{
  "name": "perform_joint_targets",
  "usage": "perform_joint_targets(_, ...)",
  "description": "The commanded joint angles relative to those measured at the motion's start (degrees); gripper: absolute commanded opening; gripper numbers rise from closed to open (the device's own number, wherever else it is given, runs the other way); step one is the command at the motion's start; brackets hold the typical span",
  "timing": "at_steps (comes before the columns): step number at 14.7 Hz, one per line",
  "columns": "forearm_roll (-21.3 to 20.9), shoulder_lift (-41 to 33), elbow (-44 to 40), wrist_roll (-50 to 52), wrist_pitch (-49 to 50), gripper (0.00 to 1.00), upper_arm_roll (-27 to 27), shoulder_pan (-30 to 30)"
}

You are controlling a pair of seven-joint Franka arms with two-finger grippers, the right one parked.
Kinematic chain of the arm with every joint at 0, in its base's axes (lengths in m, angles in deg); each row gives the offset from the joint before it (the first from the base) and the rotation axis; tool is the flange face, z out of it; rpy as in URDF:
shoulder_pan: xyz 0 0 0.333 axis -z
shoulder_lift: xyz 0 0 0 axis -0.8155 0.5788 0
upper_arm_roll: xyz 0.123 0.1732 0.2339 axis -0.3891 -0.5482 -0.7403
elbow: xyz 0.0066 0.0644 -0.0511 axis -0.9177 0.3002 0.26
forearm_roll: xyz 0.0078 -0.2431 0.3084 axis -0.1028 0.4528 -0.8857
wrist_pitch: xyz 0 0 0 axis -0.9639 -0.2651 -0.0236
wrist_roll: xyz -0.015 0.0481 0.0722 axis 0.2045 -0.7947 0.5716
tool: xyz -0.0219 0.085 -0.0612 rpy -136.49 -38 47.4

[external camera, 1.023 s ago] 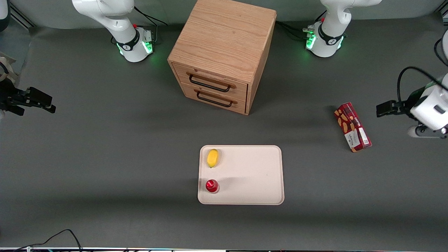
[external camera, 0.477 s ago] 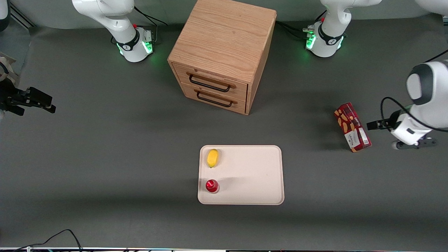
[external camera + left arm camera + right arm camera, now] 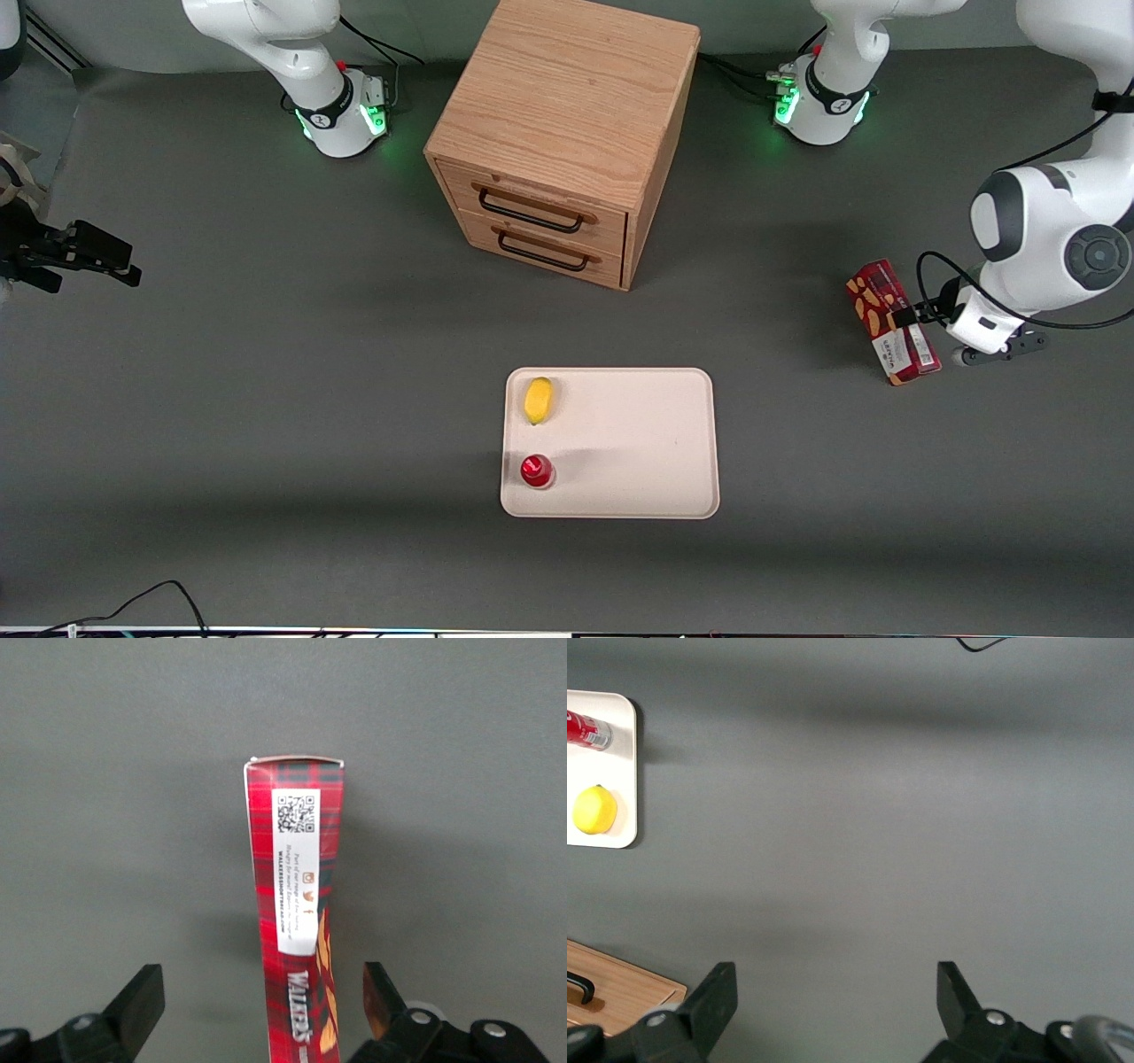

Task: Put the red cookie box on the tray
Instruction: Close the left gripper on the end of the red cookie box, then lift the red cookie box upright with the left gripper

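Gripper point(image 3: 257, 1001) hovered over red cookie box point(image 3: 891, 322), 2 fingers point(image 3: 137, 1003) spread wide, astride box's narrow width, not touching. Box lay on its long narrow side on table toward working arm's end, long axis running between fingers. Tray point(image 3: 656, 443) well apart, near table's middle.

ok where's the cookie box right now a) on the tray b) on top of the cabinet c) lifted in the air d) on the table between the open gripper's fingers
d: the cookie box lies on the table, the open gripper straddling it, well off the tray.
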Motion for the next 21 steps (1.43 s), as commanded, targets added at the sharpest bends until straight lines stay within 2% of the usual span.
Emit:
perform_joint_targets(1,1.29,-1.62,3.19,0.94,-3.46,1.00,-0.04,-0.09)
perform_joint_targets(3,2.26,-0.83,3.80,1.03,-5.64,1.00,-0.04,0.00)
perform_joint_targets(4,3.05,-0.22,4.15,1.03,-6.96,0.97,-0.04,0.09)
perform_joint_targets(5,3.31,0.48,4.50,0.94,-8.19,0.90,-0.04,0.09)
perform_joint_targets(6,3.32,0.57,5.03,0.94,-9.34,0.76,-0.04,0.09)
perform_joint_targets(7,3.40,0.66,5.47,0.94,-10.22,0.53,-0.04,0.26)
perform_joint_targets(10,3.49,1.10,5.65,0.94,-10.49,0.00,0.05,0.53)
perform_joint_targets(16,3.49,-2.05,4.95,1.29,-6.90,0.00,0.40,2.10)
perform_joint_targets(19,2.62,-6.09,-0.04,1.64,4.58,0.00,0.49,2.55)
perform_joint_targets(21,-0.18,-8.99,-5.05,1.64,14.51,0.00,0.58,2.90)
